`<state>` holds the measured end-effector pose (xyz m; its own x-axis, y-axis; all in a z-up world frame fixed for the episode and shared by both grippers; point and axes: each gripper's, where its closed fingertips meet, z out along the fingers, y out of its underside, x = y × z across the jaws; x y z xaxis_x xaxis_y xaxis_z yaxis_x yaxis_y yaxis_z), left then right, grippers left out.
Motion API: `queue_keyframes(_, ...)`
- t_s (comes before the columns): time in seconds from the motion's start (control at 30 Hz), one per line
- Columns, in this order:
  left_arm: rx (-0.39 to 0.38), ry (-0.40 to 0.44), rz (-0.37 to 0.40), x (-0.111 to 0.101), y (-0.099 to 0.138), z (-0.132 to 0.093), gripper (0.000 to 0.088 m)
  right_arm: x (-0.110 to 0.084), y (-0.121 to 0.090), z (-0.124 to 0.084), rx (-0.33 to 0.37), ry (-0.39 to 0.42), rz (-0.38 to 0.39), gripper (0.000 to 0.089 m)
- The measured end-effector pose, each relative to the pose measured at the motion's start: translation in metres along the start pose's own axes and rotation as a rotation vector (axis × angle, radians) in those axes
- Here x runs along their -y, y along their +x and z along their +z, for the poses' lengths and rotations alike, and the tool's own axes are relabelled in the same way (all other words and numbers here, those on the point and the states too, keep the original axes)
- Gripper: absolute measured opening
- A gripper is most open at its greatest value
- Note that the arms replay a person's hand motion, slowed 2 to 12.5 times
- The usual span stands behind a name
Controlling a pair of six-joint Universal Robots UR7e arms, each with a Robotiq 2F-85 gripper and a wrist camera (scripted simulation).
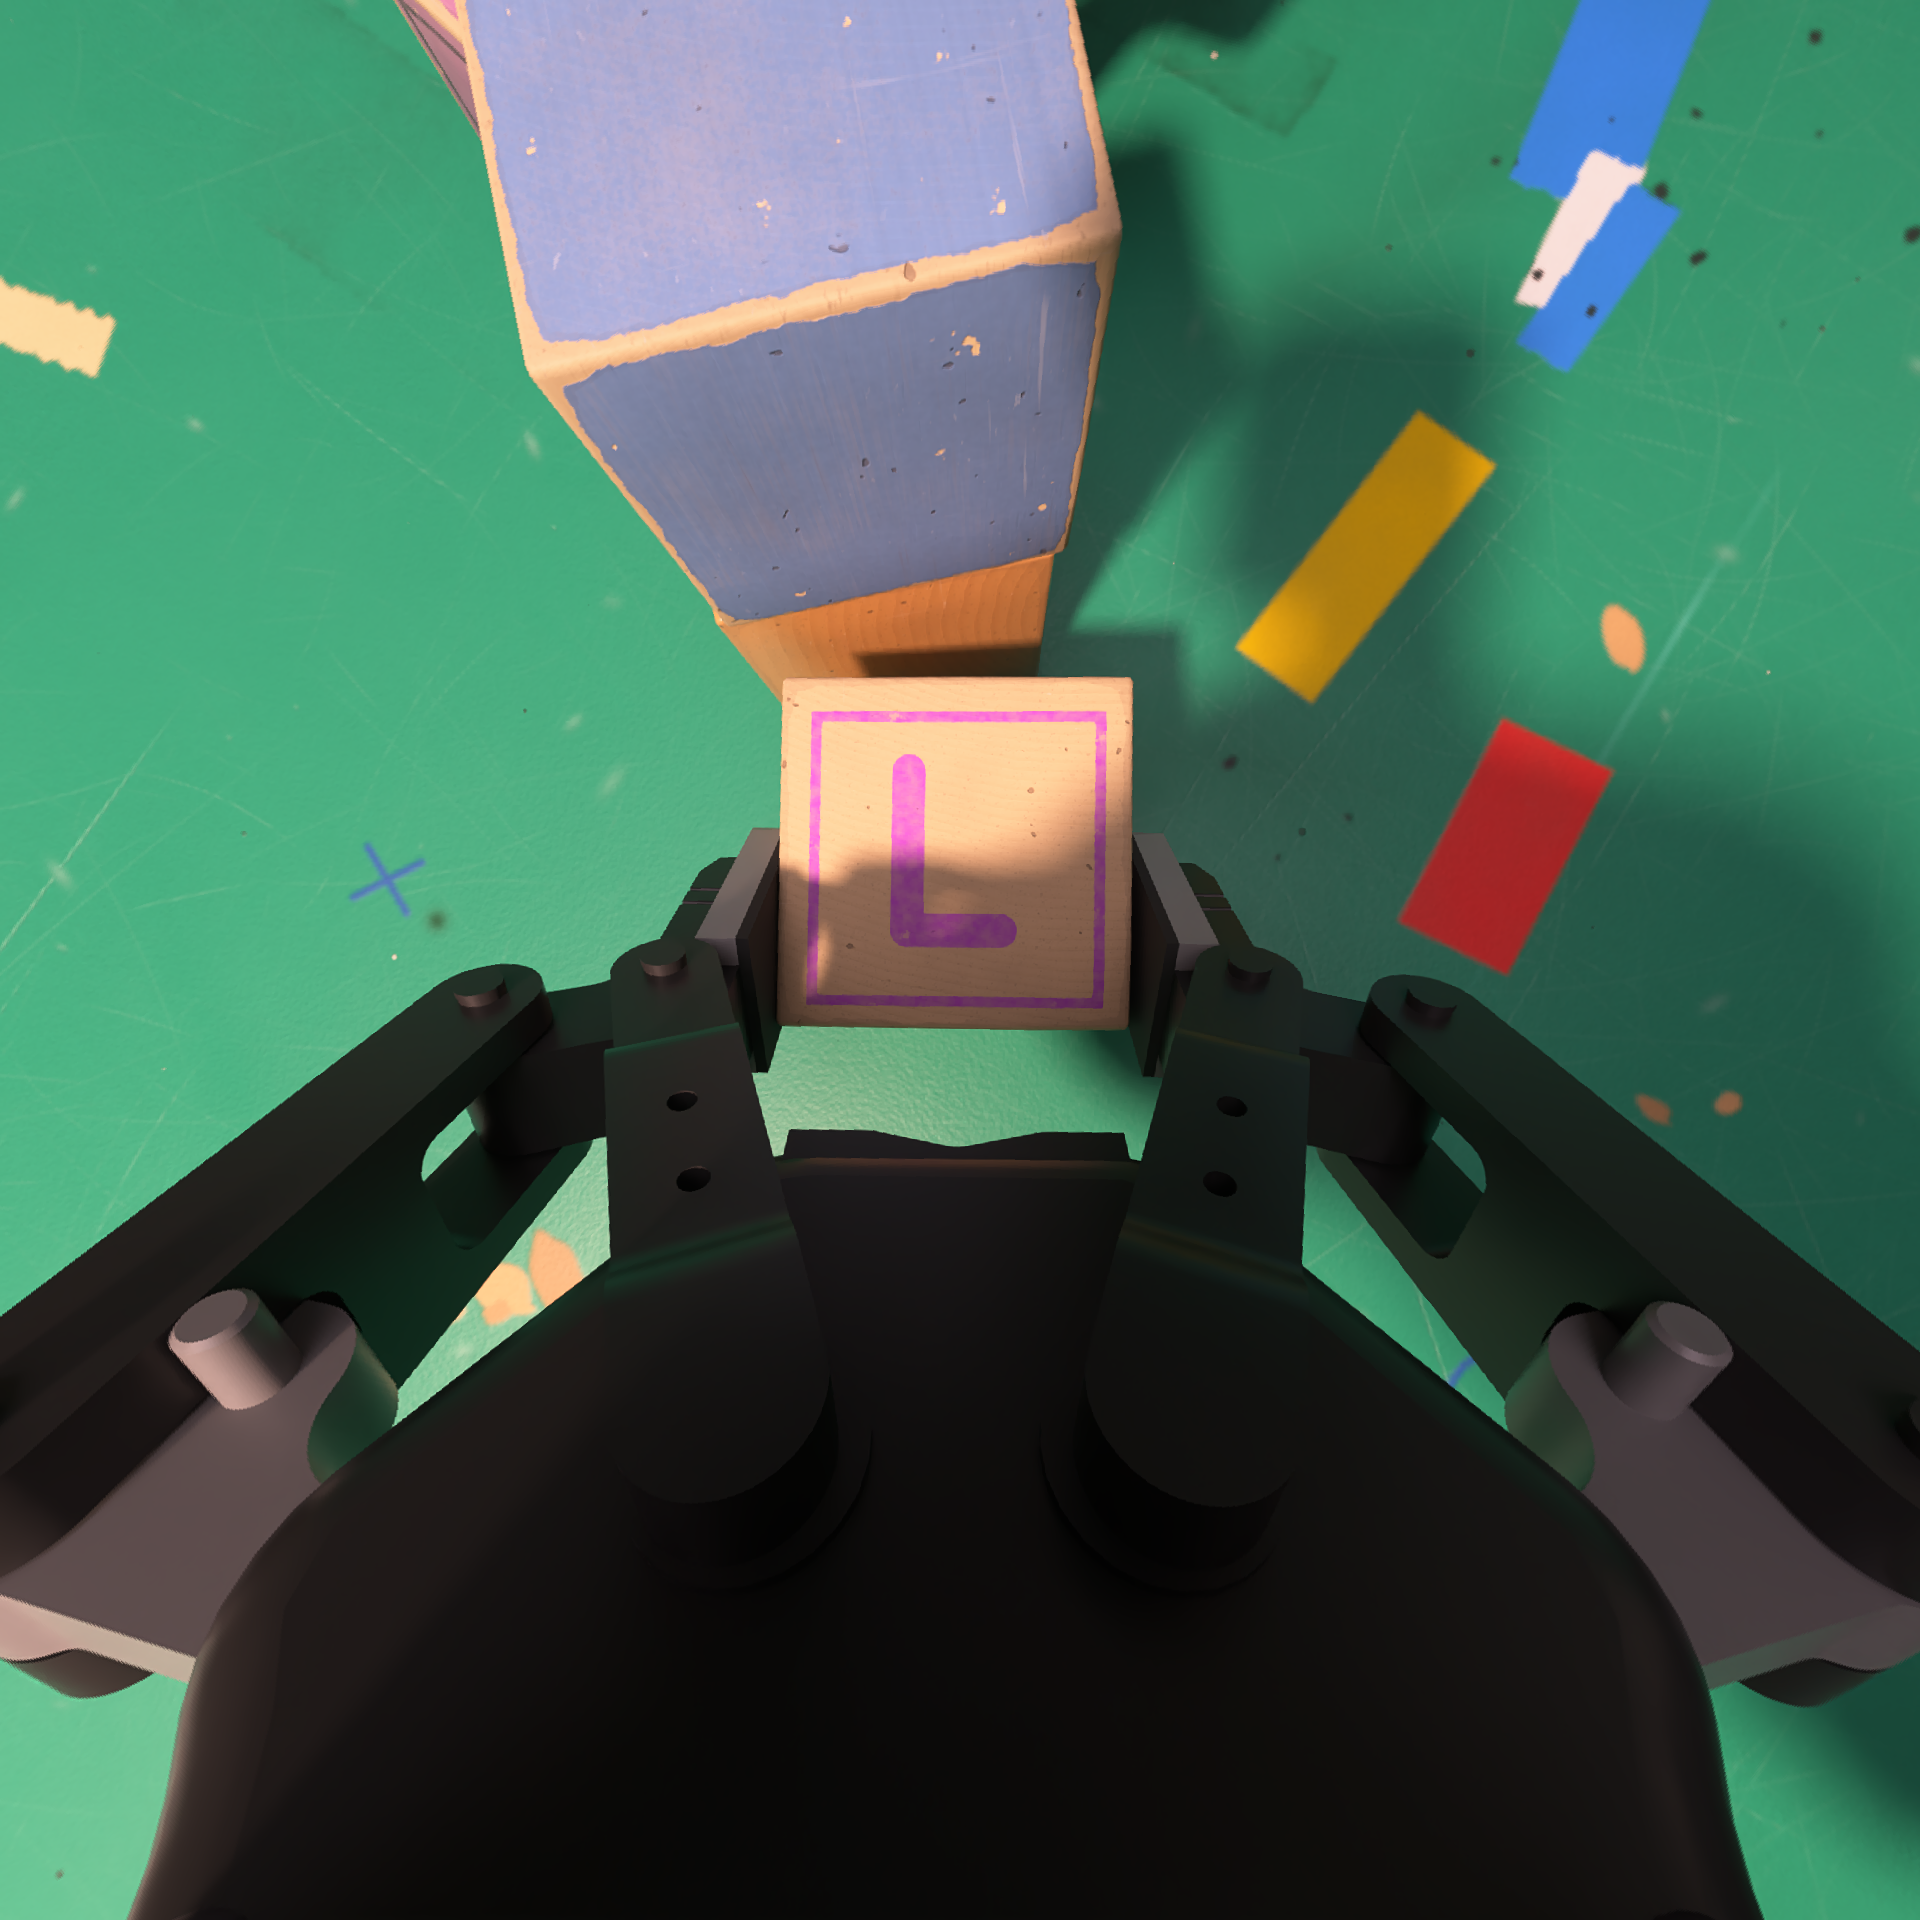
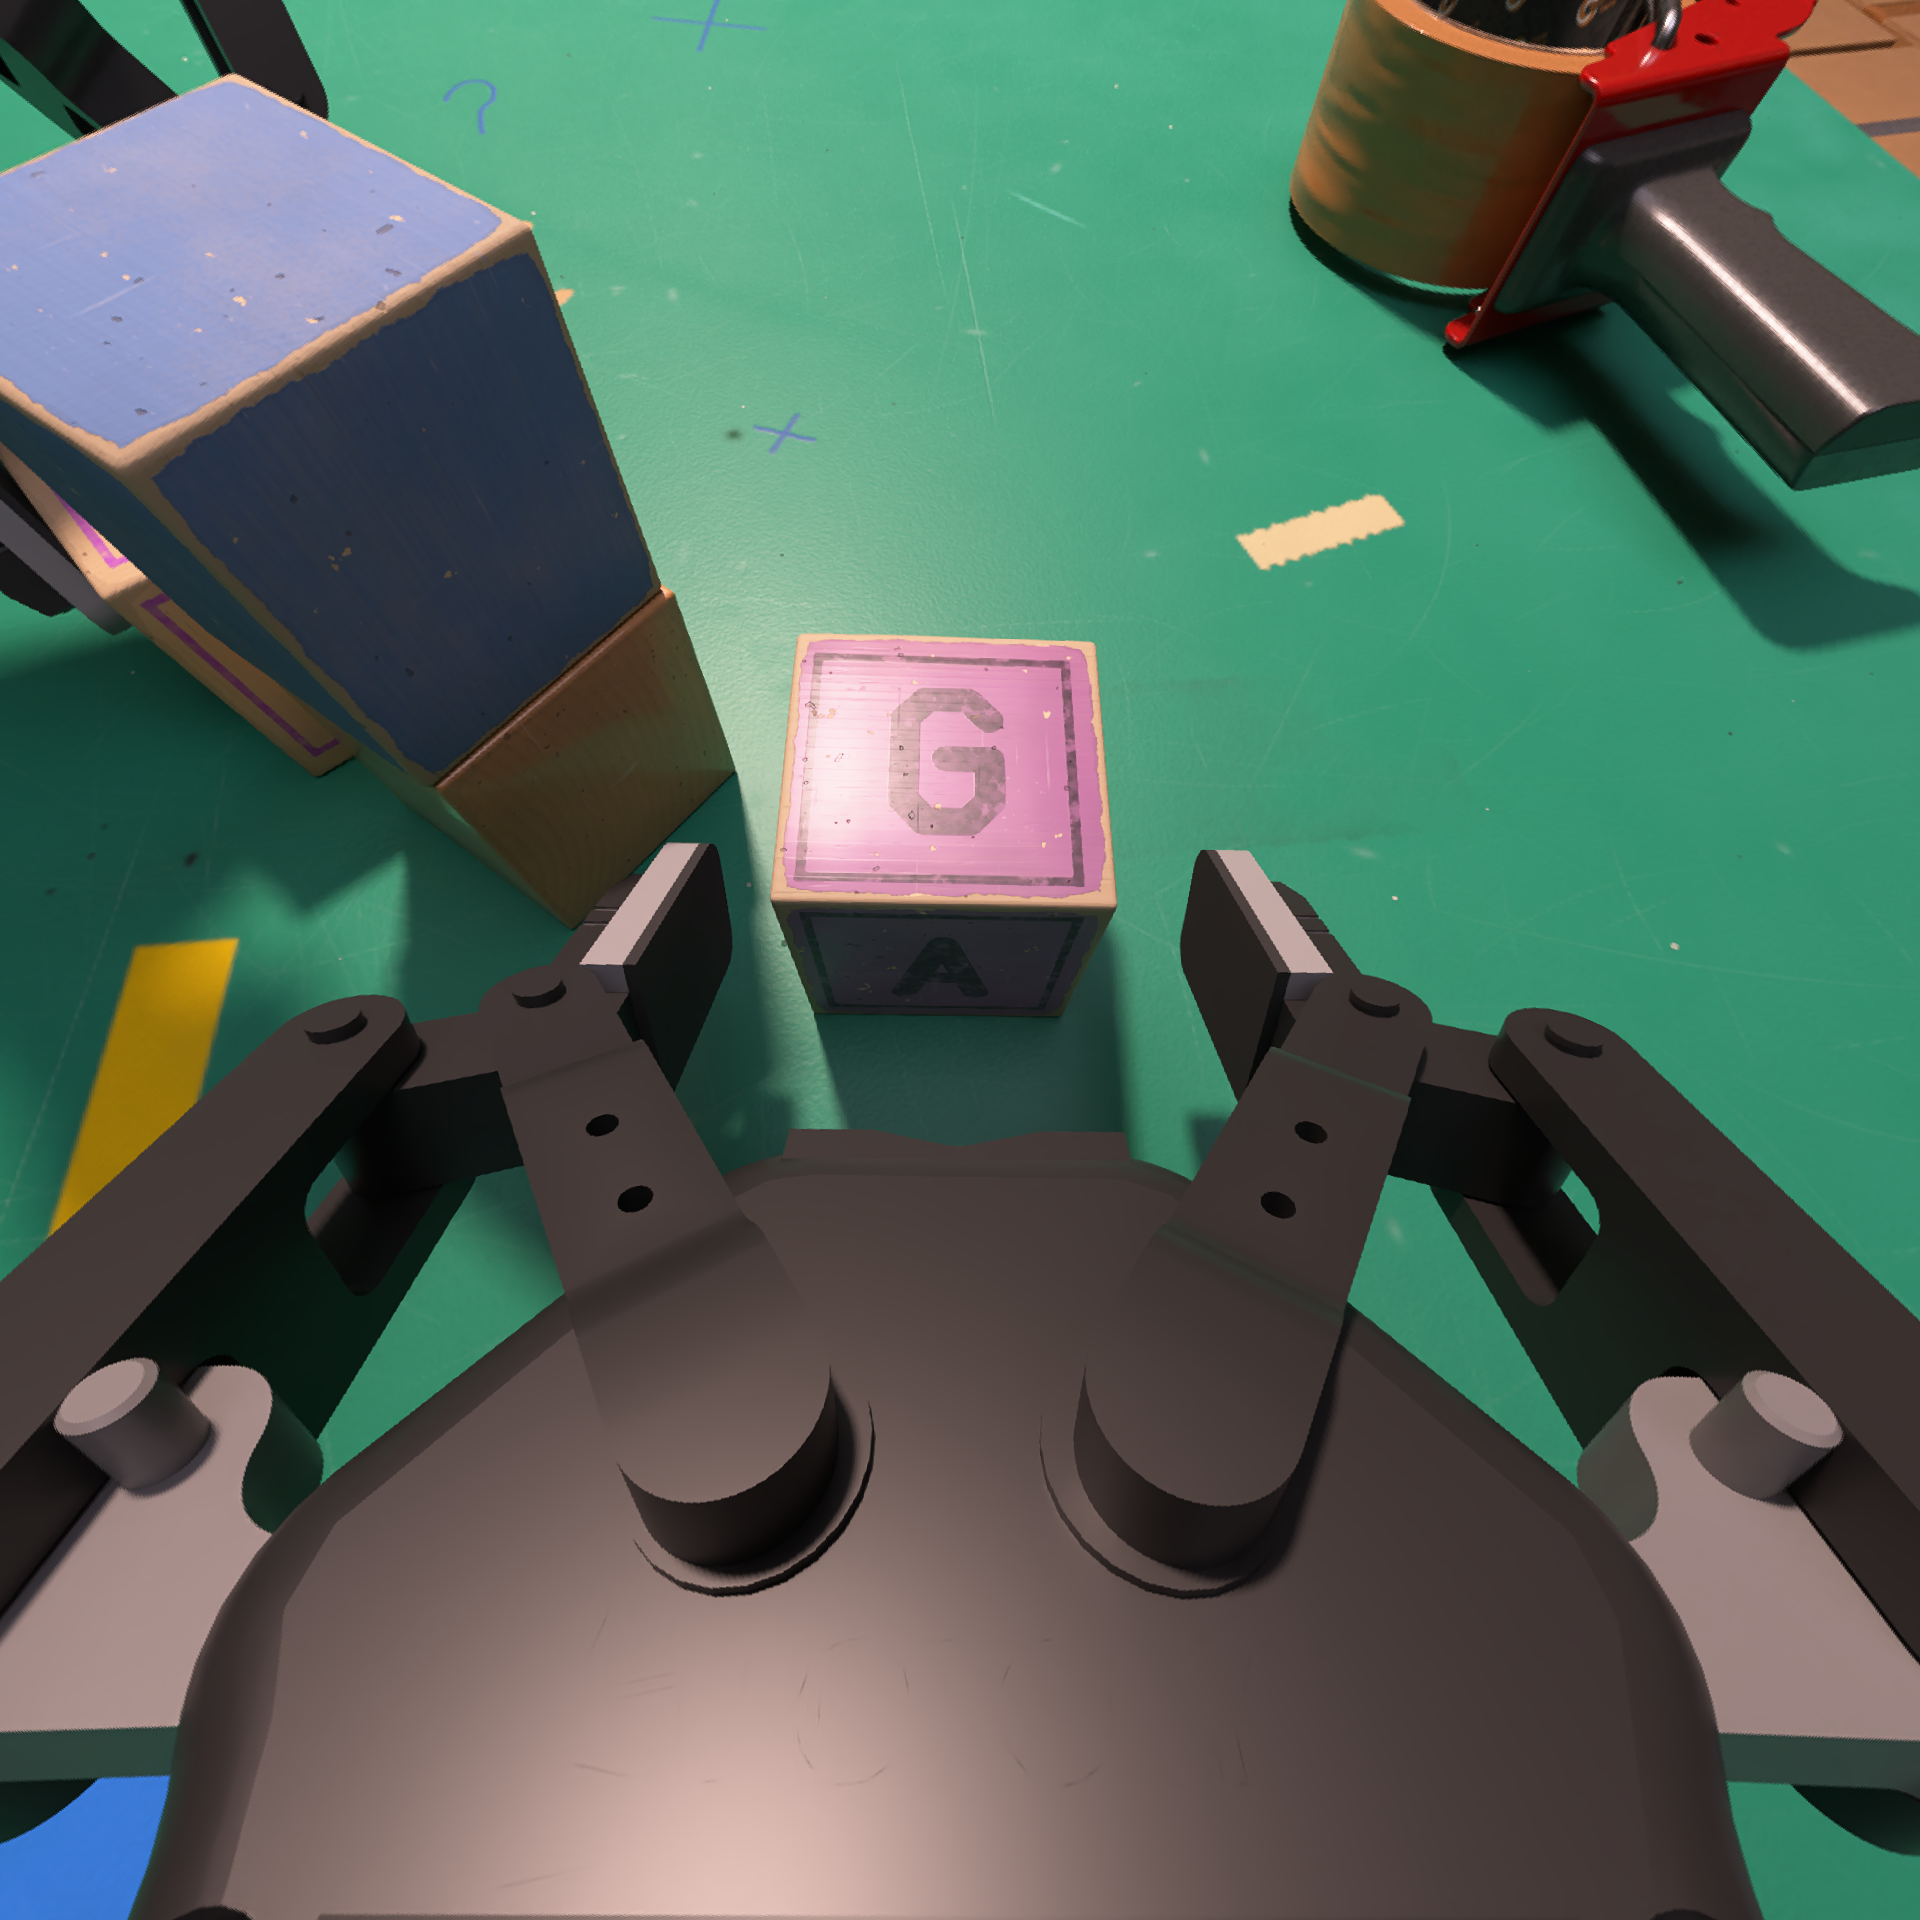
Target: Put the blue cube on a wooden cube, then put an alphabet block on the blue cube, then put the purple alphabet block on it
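Note:
A worn blue cube sits on a plain wooden cube, slightly askew. My left gripper is shut on a wooden alphabet block with a purple outlined letter and holds it low, just in front of that stack. In the right wrist view the blue cube and wooden cube stand at the left, and the held block peeks out behind them. My right gripper is open, with its fingers on either side of a purple-topped alphabet block that rests on the mat, clear of both fingers.
A tape dispenser with a brown roll lies at the far right of the green mat. Flat tape strips mark the mat: yellow, red, blue.

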<state>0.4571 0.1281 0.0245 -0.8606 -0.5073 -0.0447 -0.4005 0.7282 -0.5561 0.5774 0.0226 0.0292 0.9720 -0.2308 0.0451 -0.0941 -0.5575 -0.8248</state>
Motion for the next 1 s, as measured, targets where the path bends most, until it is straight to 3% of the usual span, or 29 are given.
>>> queue_keyframes(0.27, -0.015, -0.012, 0.005, 0.0, -0.005, -0.015, 0.0523, 0.001, -0.002, 0.004, 0.017, 0.014, 0.007, 0.0682)
queue_keyframes(0.5, -0.039, 0.078, -0.034, 0.016, -0.011, -0.045, 0.0523, 0.0, -0.002, 0.004, 0.013, 0.012, 0.015, 0.0514)
queue_keyframes(0.83, -0.057, 0.261, -0.098, 0.056, -0.015, -0.092, 0.0523, 0.005, 0.002, -0.01, -0.02, 0.043, 0.046, 0.0514)
queue_keyframes(1.0, -0.044, 0.289, -0.112, 0.074, -0.018, -0.103, 0.0523, 0.015, 0.002, -0.026, -0.036, 0.085, 0.058, 0.0514)
